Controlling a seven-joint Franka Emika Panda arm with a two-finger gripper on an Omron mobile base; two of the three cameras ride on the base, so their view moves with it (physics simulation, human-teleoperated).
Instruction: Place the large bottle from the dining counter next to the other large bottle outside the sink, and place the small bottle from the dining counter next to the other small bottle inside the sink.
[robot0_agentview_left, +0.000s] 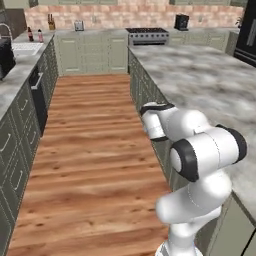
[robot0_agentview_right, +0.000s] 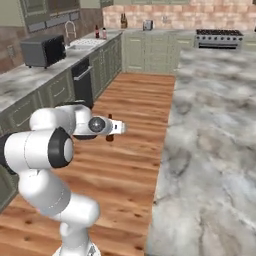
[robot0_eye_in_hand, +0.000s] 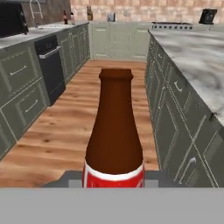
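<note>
While over wood floor (robot0_eye_in_hand: 57, 131), fingers (robot0_eye_in_hand: 114, 181) clamped on small brown red-labelled bottle (robot0_eye_in_hand: 114, 131).

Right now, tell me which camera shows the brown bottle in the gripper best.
The hand view: the brown red-labelled bottle stands up close, neck and label clear. In the right base view it is a small dark shape in the gripper.

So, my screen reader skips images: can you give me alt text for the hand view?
A brown glass bottle with a red label fills the centre, held in the shut gripper. Beyond it, a wood floor runs between sage-green cabinets and the marbled dining counter.
</note>
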